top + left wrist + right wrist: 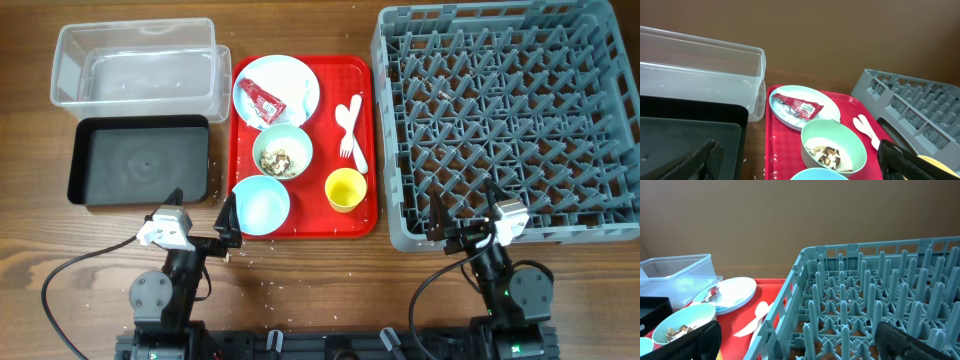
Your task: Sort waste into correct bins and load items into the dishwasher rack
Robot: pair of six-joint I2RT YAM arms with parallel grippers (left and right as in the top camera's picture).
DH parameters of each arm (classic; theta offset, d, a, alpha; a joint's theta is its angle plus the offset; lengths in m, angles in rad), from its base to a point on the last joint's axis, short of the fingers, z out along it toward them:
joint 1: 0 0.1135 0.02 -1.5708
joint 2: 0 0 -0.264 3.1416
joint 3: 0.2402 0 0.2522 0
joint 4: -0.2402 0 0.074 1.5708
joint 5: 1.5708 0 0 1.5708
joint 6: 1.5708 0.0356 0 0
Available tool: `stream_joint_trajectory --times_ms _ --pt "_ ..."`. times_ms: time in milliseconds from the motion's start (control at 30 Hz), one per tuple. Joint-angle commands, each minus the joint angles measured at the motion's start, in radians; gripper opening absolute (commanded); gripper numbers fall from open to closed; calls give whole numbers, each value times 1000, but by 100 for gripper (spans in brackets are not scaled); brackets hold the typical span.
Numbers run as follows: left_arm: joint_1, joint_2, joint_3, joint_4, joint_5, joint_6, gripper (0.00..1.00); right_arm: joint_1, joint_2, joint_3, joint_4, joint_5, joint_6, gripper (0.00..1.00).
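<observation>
A red wrapper lies on the light blue plate at the back of the red tray. The pale green bowl holds food scraps. The light blue bowl and yellow cup sit at the tray's front. White fork and spoon lie on its right. The grey rack stands at the right. The clear tub and black tray are at the left. My left gripper is open near the blue bowl. My right gripper is open at the rack's front edge. A white napkin lies under the wrapper.
The left wrist view shows the wrapper on the plate, the green bowl and the black tray close ahead. The right wrist view looks into the rack's pegs. Small crumbs lie on the wooden table near the left arm.
</observation>
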Motion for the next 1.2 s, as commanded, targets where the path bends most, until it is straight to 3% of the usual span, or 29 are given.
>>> stream_joint_trajectory --times_ms 0,1067,1167 --pt "7 -7 -6 -4 -9 19 100 5 3 -1 4 2 -4 100" --pt "7 -7 -6 -1 -9 19 100 5 3 -1 5 6 -6 99" --pt "7 -7 -6 20 45 19 100 5 3 -1 26 6 -5 100"
